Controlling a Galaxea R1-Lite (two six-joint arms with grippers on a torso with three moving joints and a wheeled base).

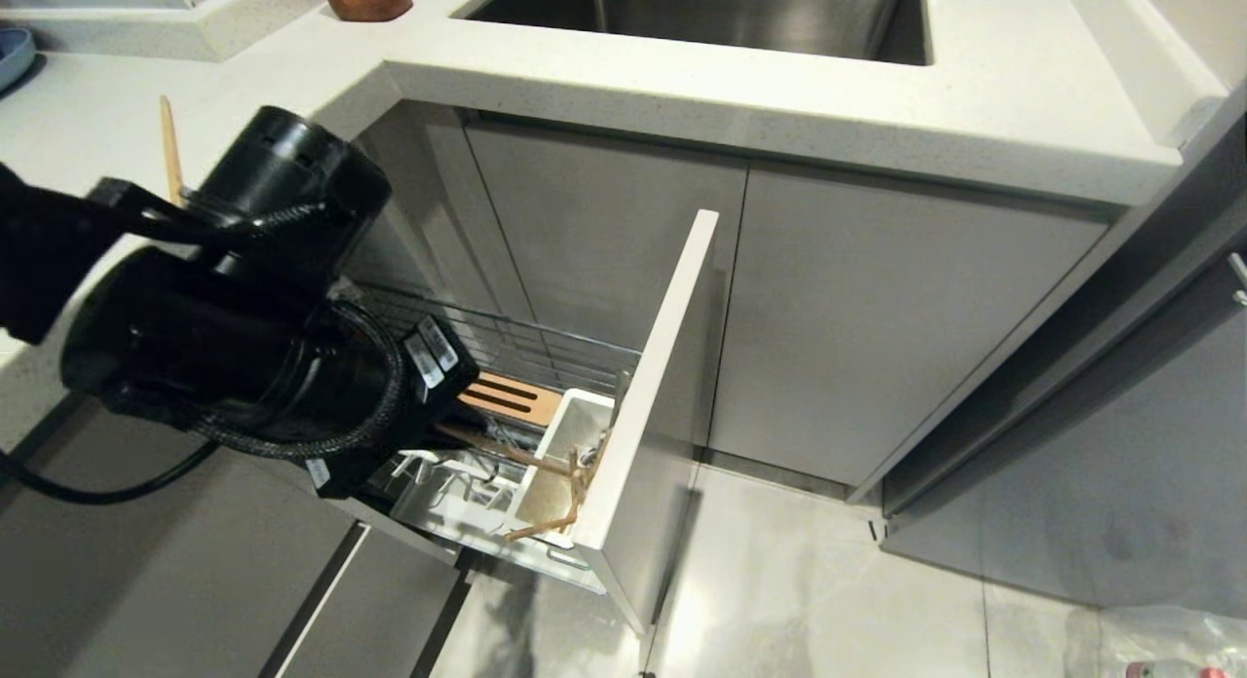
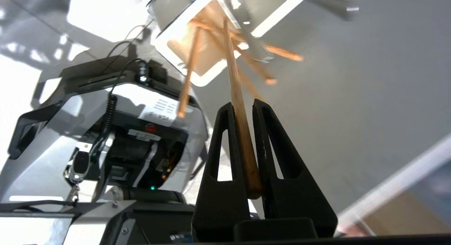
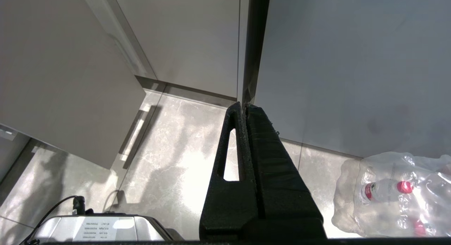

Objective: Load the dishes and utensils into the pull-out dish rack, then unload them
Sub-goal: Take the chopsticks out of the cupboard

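— While the pull-out dish rack (image 1: pixel 546 434) stands drawn out below the bench (image 1: pixel 779 103), where is the left arm in the head view?
— Over the rack, beside its white caddy (image 1: pixel 565 464), where chopsticks (image 1: pixel 560 483) lean.

— And the left wrist view?
— The left end effector (image 2: pixel 242 109) is clenched on one chopstick (image 2: pixel 239 111) that runs toward the caddy (image 2: pixel 197 62); another chopstick (image 2: pixel 188 76) leans there.

— The right wrist view?
— The right end effector (image 3: pixel 244 106) is clenched empty, far from the rack, over the floor (image 3: pixel 169 160) near a plastic bag (image 3: pixel 394 192).
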